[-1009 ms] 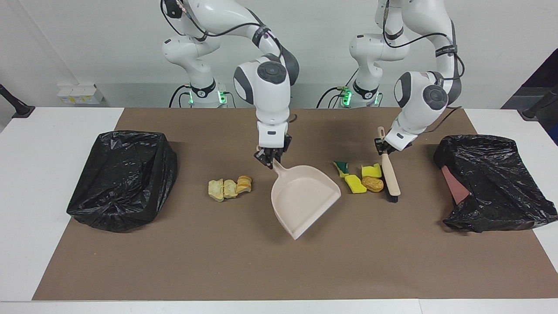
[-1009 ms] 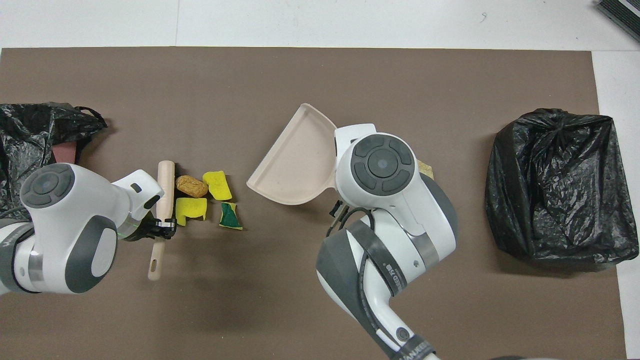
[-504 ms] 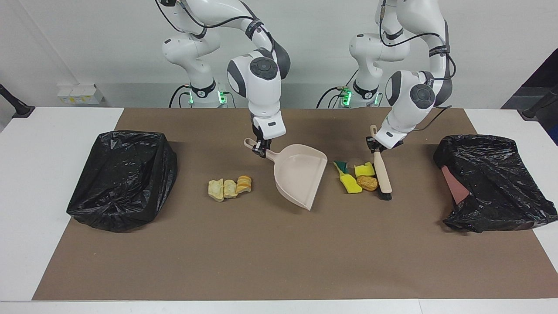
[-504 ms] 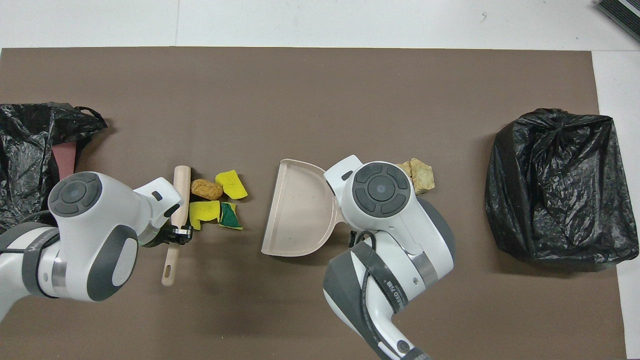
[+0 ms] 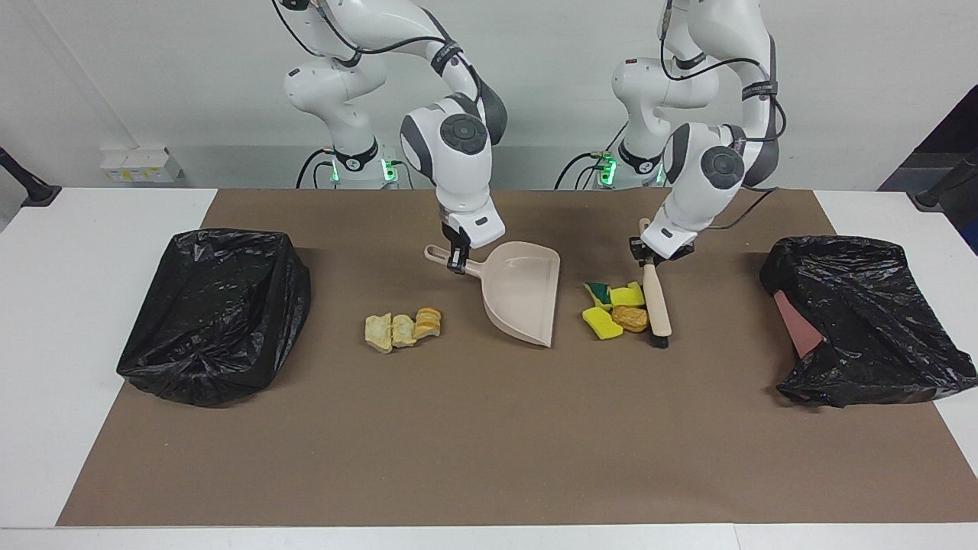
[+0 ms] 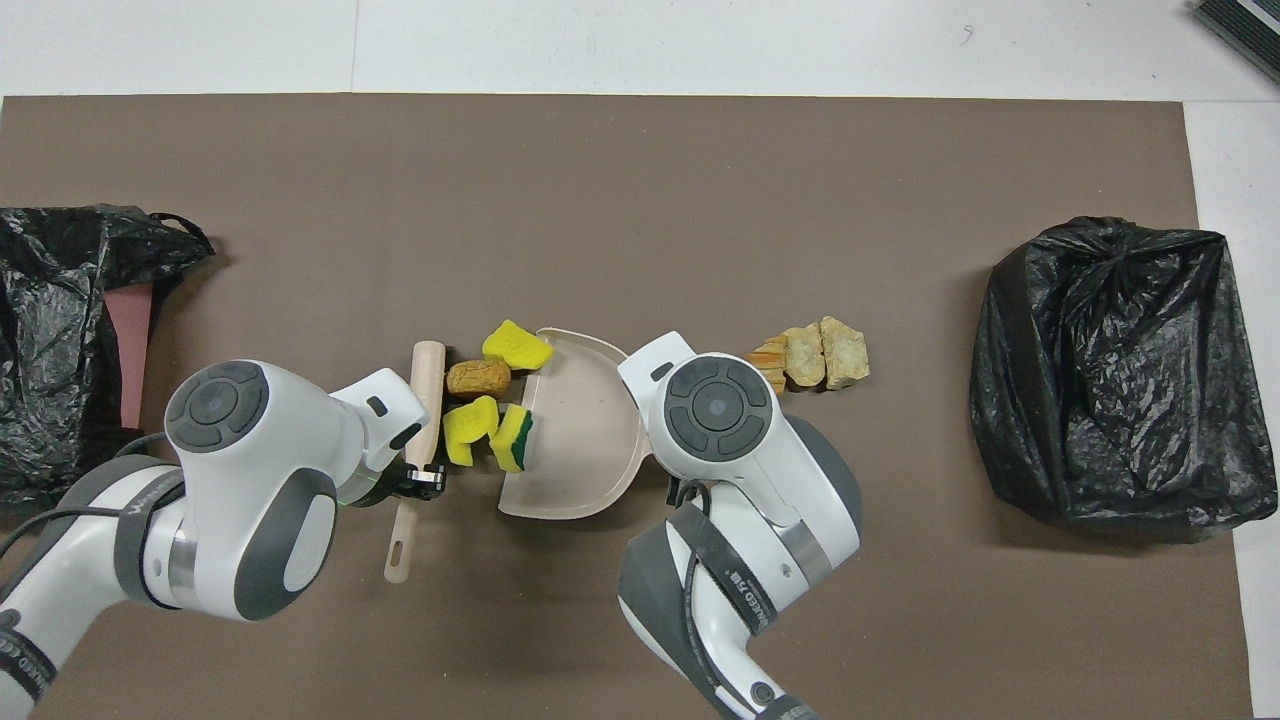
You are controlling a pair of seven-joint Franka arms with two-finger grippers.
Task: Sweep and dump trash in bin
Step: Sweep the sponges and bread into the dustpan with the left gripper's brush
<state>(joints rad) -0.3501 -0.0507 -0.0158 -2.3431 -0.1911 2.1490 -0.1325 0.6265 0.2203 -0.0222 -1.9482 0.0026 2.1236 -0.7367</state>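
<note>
Nearest the robots, the left gripper is closed on the upper handle of the pale wooden-handled brush. The right gripper is clamped on the stub handle of the beige plastic dustpan.

The brush's long axis runs away from the robots, dark bristles at its end, roughly parallel to the pan's open lip. Between the two lies the first heap of trash: the yellow sponge chunks (one backed in green) and the brown bread-like lump, pressed against the brush. From the left gripper the pan's mouth lies toward the right arm's end, so a sideways push along that line is judged to be the coming move.

The pale and orange pastry-like pieces are left unswept by the pan's back. At either end of the brown mat a black-bagged bin is seen.

Whether the green-backed chunk touches the lip cannot be told: from above it overlaps the rim, while a gap shows from across the table. The right gripper's fingers are hidden from above by its own wrist.
</note>
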